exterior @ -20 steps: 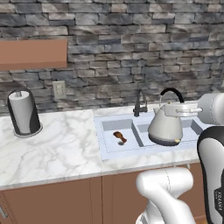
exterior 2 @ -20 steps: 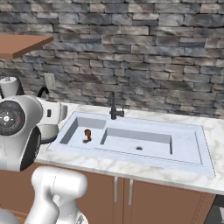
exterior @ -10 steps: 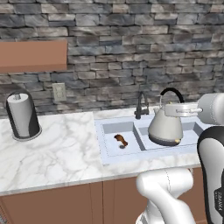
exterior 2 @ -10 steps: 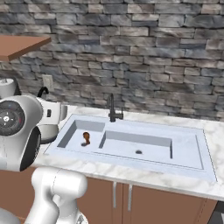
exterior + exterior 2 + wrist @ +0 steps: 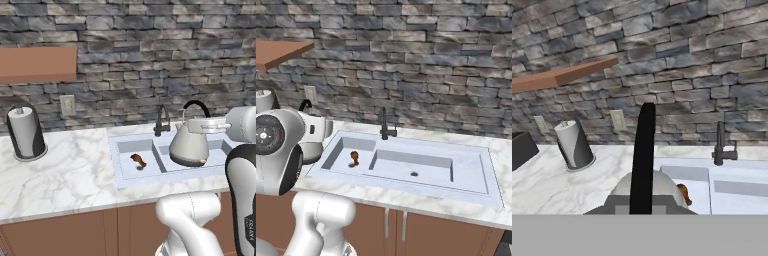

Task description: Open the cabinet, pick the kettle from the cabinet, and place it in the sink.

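Marble, white with grey veins, tops the counter (image 5: pixel 75 175) around the pale rectangular sink (image 5: pixel 466 187), below a grey stone wall (image 5: pixel 421 70). Gripper (image 5: pixel 209 125) pinches the thin black arched handle of the squat silver-grey kettle (image 5: pixel 189 145) beside the sink's dark faucet (image 5: pixel 160 121). The writing FRANKA is legible on the robot arm.

A grey stacked-stone wall (image 5: pixel 150 45) with a pale outlet plate (image 5: pixel 67 105) backs a white marble counter (image 5: pixel 65 170) over reddish-brown base cabinets (image 5: pixel 446 235), a grey paper-towel roll (image 5: pixel 25 131) standing at the counter's left
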Robot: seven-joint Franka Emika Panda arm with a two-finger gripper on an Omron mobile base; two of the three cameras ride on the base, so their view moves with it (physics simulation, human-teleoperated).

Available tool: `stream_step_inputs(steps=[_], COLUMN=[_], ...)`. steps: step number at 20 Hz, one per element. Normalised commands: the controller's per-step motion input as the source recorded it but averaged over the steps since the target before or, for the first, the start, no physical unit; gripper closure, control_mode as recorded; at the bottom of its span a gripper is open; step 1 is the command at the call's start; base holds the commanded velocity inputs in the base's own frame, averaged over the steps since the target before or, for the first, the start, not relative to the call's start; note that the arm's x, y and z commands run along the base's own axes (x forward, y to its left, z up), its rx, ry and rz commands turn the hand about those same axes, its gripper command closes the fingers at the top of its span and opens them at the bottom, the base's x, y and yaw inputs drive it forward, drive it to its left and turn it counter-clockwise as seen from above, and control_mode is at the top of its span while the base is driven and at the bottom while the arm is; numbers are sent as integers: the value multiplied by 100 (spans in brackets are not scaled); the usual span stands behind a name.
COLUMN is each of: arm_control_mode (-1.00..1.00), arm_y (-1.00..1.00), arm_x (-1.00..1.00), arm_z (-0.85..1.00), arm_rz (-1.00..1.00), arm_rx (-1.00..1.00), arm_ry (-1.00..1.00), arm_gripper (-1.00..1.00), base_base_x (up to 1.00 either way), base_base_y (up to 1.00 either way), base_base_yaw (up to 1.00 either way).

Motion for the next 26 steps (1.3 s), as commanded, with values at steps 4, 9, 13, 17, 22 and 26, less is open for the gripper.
stream_step_inputs(steps=[4,9,13,17,22,26], arm_control_mode=[100,100,100,-100,-100,-100], arm_y=[0,0,0,0,0,0], arm_x=[0,0,0,0,0,0], arm_z=[0,0,0,0,0,0], arm_rz=[0,0,0,0,0,0], arm_rx=[0,0,0,0,0,0], arm_ry=[0,0,0,0,0,0], arm_gripper=[100,100,100,100,100,100], base_base_x=[0,0,0,0,0,0], base_base_y=[0,0,0,0,0,0], base_base_yaw=[0,0,0,0,0,0])
